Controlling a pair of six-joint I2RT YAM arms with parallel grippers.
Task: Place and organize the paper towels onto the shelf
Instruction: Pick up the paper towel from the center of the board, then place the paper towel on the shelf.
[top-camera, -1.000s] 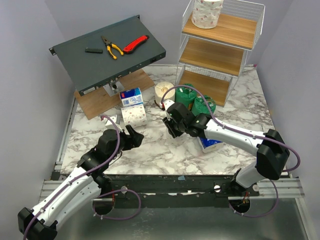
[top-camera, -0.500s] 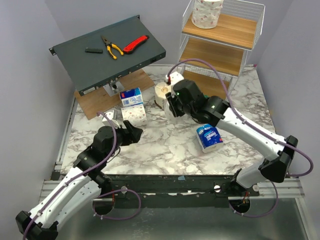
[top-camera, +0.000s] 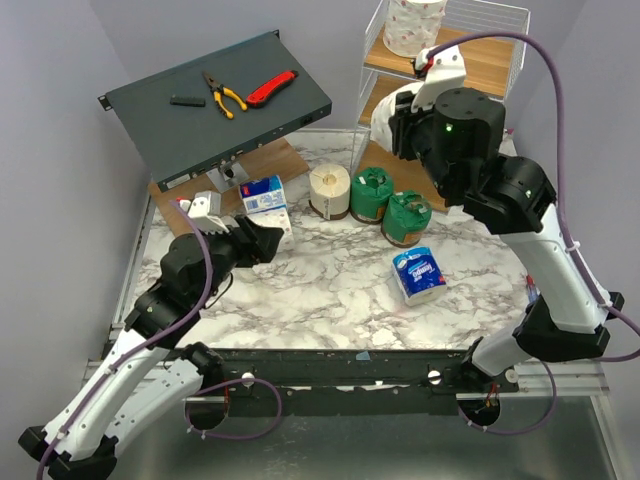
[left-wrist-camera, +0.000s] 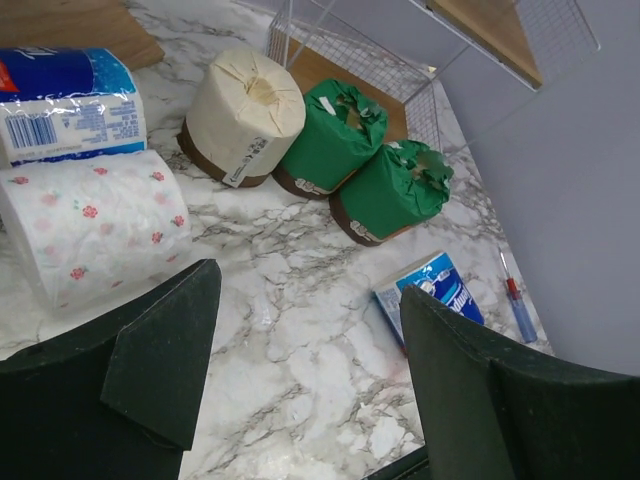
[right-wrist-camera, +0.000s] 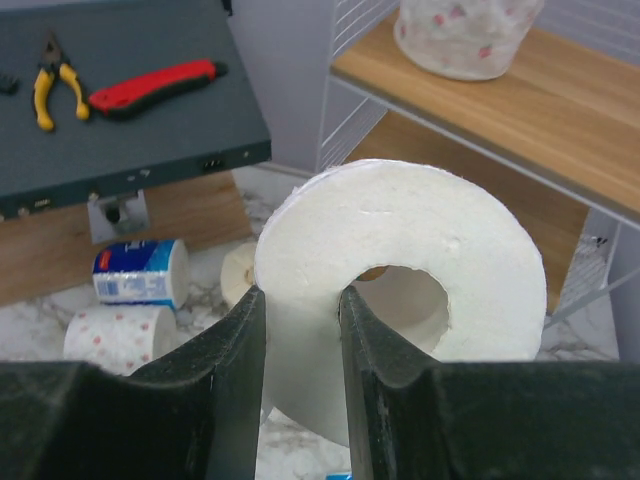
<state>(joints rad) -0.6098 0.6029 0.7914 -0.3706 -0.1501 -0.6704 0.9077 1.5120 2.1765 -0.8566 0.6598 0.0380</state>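
My right gripper is shut on the wall of a white paper towel roll, one finger in its core, held high in front of the shelf. One pink-print roll stands on the shelf's top board. My left gripper is open and empty well above the table, next to a pink-print roll. On the table are a cream roll, two green rolls, and two blue-and-white packs.
A slanted dark grey box at the back left carries pliers and a red knife. A flat wooden board lies under it. A small screwdriver lies near the right table edge.
My right arm has lifted the white roll from the table up and back to the shelf's upper tiers. My left gripper has moved up, beside the pink-print roll.
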